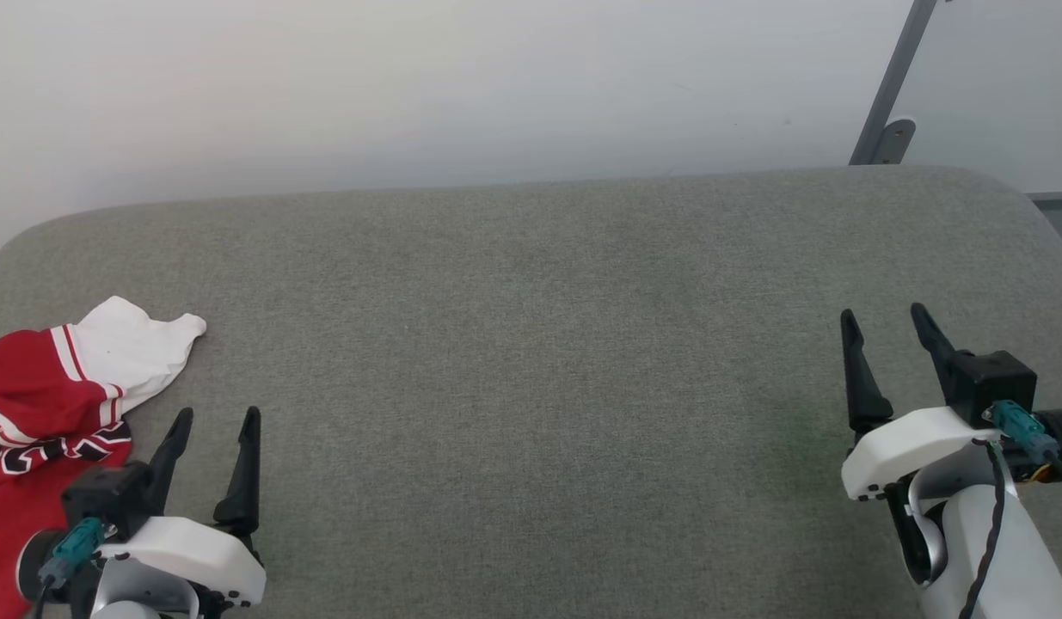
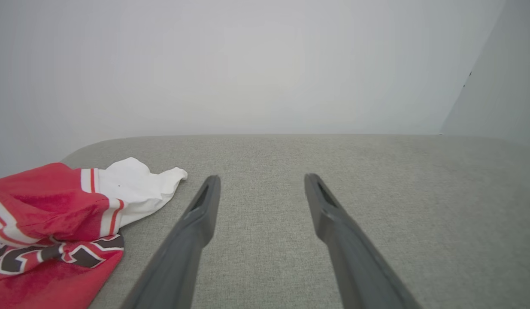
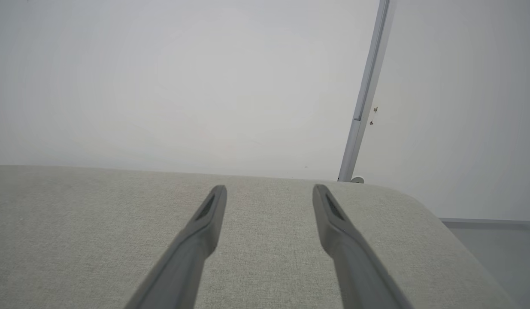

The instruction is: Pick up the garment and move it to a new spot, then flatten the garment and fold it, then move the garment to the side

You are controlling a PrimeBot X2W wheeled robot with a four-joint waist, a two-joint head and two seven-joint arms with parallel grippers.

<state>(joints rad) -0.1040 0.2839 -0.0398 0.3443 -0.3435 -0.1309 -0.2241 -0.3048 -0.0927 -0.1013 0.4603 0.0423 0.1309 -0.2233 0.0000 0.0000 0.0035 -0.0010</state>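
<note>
**Head view: crumpled jersey at the left edge, both claws empty**

The red jersey-style T-shirt with white sleeves and striped trim [image 1: 40,395] lies bunched at the far left of the grey-green woven upholstered surface [image 1: 531,344]. Part of it runs off the left side of the picture. One white sleeve [image 1: 135,344] pokes out toward the middle, and a band of black-and-white lettering [image 1: 58,447] is rumpled across the red body. It is neither flat nor folded, so I judge the first step, picking it up, is not yet done.

The left gripper [image 1: 219,413] sits just beside the shirt on its inner side, its two dark fingers spread wide with nothing between them. The right gripper [image 1: 882,311] is well apart at the far right, also spread and empty, with bare fabric ahead of its fingers in the right wrist view.

To do the pick-up well, the left arm should probably swing further left so that its fingers straddle a raised fold of the red body. The loose sleeve is the poorer choice: lifted by that alone, the shirt would likely dangle and twist. The fingers should come down far enough to pinch cloth, but not press into the upholstery. The wide bare middle of the surface looks like the natural new spot, and there the right arm could reach in to help spread the shirt out.
</note>
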